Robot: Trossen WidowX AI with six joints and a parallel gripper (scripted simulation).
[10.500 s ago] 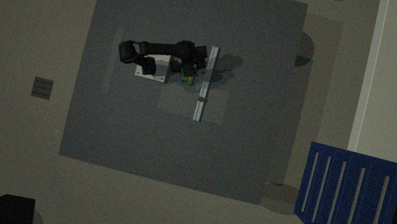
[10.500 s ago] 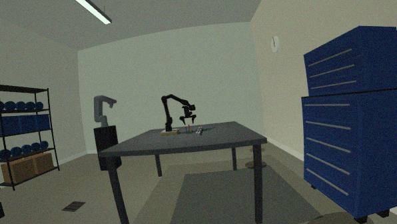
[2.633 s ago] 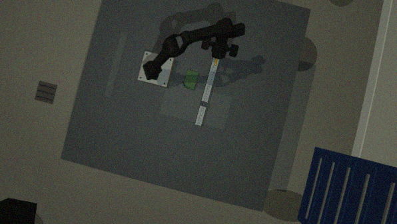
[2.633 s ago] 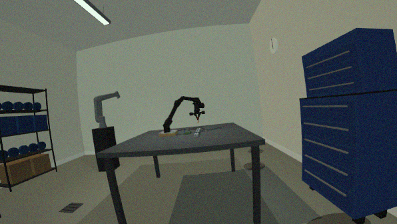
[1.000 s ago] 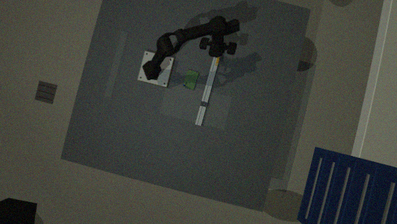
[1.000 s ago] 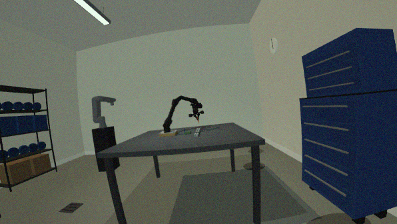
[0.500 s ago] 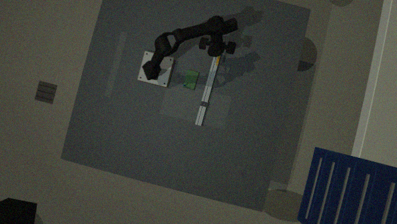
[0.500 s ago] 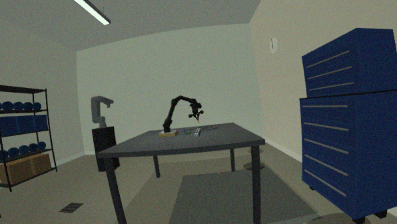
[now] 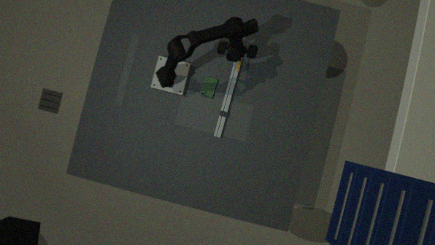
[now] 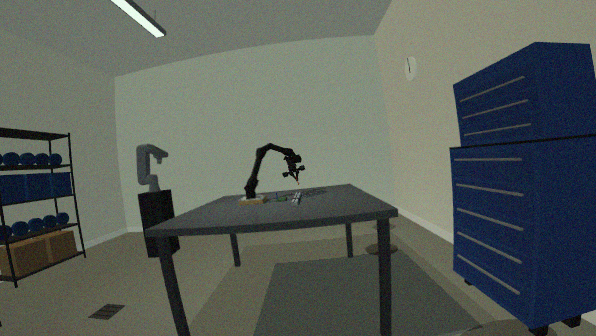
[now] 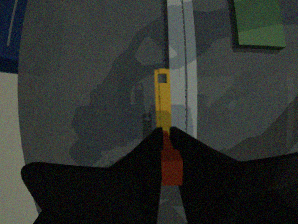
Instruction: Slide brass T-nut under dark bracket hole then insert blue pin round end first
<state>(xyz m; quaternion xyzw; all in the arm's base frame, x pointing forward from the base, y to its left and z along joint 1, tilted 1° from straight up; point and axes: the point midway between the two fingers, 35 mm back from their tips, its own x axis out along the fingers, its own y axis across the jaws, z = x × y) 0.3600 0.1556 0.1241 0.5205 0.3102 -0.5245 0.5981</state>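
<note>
The gripper (image 9: 239, 60) (image 10: 297, 179) (image 11: 165, 132) is clamped on the orange handle (image 11: 172, 167), holding the nut (image 9: 239, 65) (image 11: 162, 97) above the rail's (image 9: 230, 89) (image 10: 297, 198) (image 11: 183, 65) end away from the bracket (image 9: 223, 114). The nut's long axis runs nearly along the rail; the coming move likely turns on matching it to the slot.

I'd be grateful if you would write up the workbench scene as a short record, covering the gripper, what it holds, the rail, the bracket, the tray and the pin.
gripper: the gripper is closed on the orange handle
nut: brass T-nut, at the handle's far end, out beyond the fingertips
rail: aluminum rail, lying on the table
bracket: dark bracket, on the rail, away from the gripper
tray: green tray, between arm base and rail
pin: blue pin, at the tray, not in the bracket
</note>
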